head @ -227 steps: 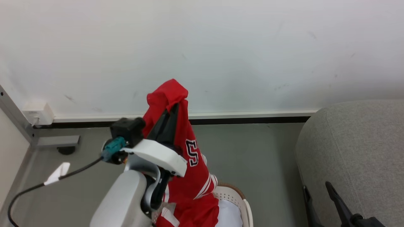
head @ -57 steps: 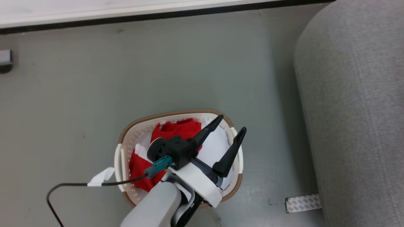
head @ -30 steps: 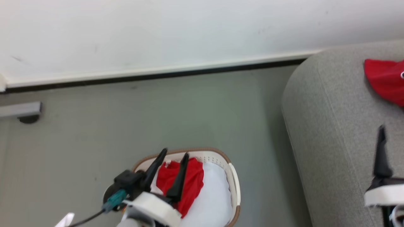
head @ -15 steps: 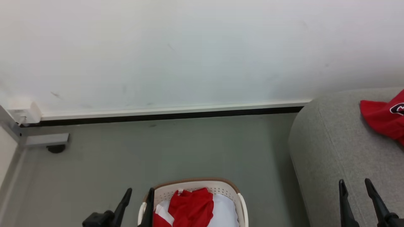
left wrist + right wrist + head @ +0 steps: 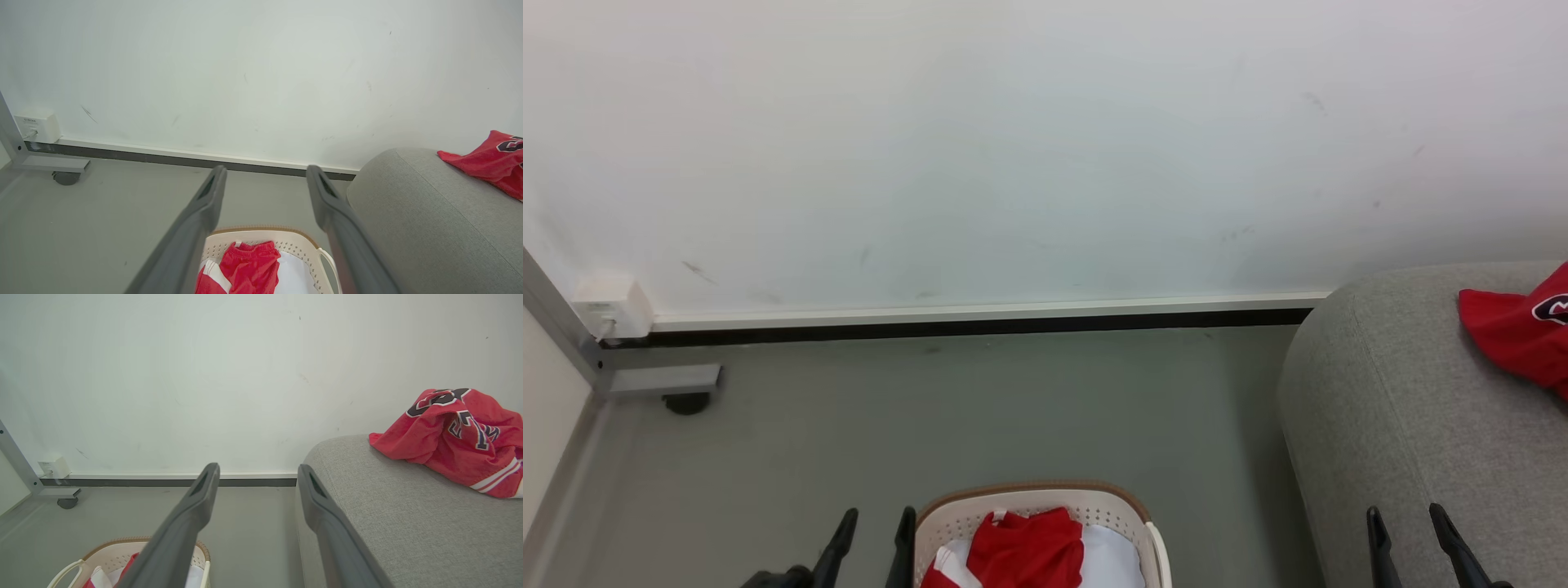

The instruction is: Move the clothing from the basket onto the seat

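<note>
While the left tool hangs released beside the basket and the right tool released by the seat, one red jersey lies crumpled in the basket. A second jersey rests on the seat.

The left claw has two slim black fingers, each narrowing to a rounded tip, and they rise from a black block at their base. The right claw has the same pair of thin, blade-like black fingers. Close up in the wrist views the fingers look matt dark grey and broad at the root, with a long shallow recess on the inner face near each tip.
</note>
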`<state>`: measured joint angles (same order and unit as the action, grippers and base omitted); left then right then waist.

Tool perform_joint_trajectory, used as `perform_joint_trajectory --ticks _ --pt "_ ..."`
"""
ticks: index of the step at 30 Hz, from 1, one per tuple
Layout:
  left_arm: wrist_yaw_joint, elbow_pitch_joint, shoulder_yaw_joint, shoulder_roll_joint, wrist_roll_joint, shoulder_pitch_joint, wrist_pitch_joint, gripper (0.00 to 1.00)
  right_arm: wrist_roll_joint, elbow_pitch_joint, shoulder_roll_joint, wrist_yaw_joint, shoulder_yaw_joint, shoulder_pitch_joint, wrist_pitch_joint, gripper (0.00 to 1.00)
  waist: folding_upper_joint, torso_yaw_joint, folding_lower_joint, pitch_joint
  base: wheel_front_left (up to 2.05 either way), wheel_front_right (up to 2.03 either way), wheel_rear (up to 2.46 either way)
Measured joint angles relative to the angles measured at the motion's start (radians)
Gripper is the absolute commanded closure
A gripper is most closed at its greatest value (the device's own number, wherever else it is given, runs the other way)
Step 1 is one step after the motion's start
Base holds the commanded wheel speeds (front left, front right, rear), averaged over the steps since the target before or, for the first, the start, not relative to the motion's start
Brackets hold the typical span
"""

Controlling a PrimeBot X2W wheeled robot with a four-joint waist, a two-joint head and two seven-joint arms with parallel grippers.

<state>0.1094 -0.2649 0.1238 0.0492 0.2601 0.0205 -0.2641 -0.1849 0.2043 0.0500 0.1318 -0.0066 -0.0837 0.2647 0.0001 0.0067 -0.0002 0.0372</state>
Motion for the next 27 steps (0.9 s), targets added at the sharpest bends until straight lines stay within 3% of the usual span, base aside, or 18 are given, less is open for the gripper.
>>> perform_joint_trajectory --ticks 27 --pt "-0.007 -0.004 0.014 0.0 0.01 0.007 0.0 0.0 -0.019 0.005 0.0 0.0 0.015 0.013 0.0 0.0 0.0 -0.002 0.0002 -0.012 0.0 0.0 0.0"
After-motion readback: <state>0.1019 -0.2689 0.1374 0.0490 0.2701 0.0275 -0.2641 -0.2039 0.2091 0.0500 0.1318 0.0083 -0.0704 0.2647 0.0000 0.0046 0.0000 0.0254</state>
